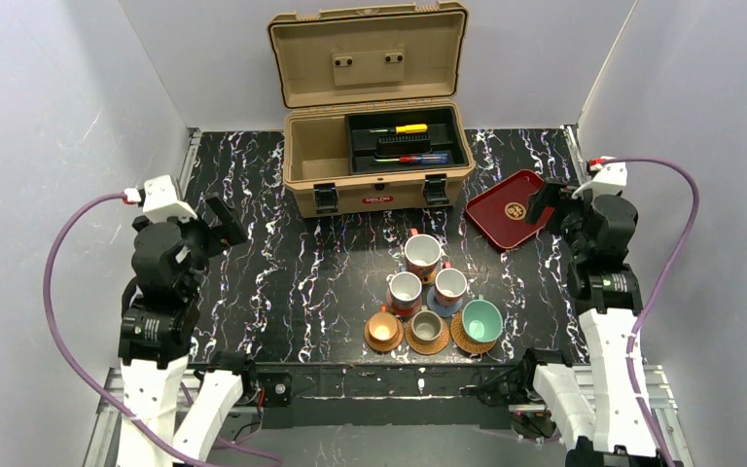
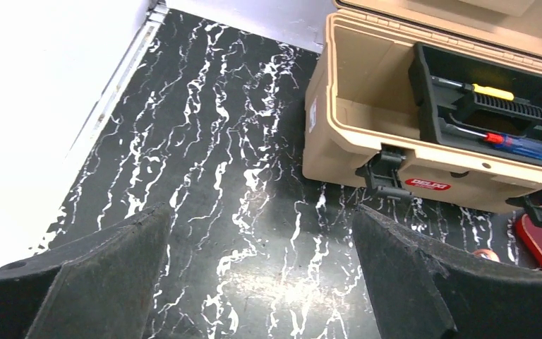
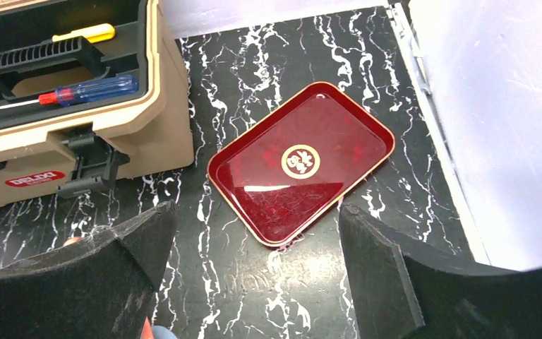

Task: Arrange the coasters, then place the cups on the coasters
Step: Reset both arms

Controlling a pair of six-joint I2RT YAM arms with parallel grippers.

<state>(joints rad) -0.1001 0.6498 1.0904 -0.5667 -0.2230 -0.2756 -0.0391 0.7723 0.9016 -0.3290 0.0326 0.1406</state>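
Several cups stand grouped on coasters at the table's front centre in the top view. Three reddish mugs (image 1: 422, 253) (image 1: 405, 290) (image 1: 449, 285) form the back of the group, one over a blue-grey coaster (image 1: 438, 303). In front stand an orange cup (image 1: 383, 326), a grey-olive cup (image 1: 426, 326) on a woven coaster (image 1: 428, 342), and a teal cup (image 1: 481, 319). My left gripper (image 1: 224, 222) (image 2: 260, 215) hangs open over bare table at the left. At the right, my right gripper (image 1: 545, 204) (image 3: 257, 212) is open just before the tray, holding nothing.
A dark red rectangular tray (image 1: 511, 209) (image 3: 300, 162) lies at the right. An open tan toolbox (image 1: 374, 156) (image 2: 367, 134) (image 3: 162, 120) with screwdrivers in its insert stands at the back centre. White walls close in both sides.
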